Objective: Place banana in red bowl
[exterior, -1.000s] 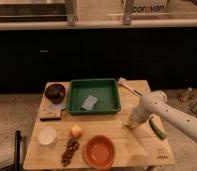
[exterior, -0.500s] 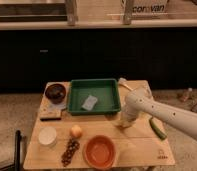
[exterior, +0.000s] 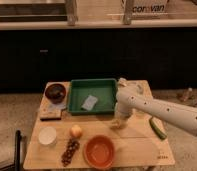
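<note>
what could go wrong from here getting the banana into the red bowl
The gripper holds the banana, which is mostly hidden beneath it beside the green tray; a poor grip might drop it. The red bowl lies toward the table's front, with the round fruit close by; a low carry might knock that fruit.
</note>
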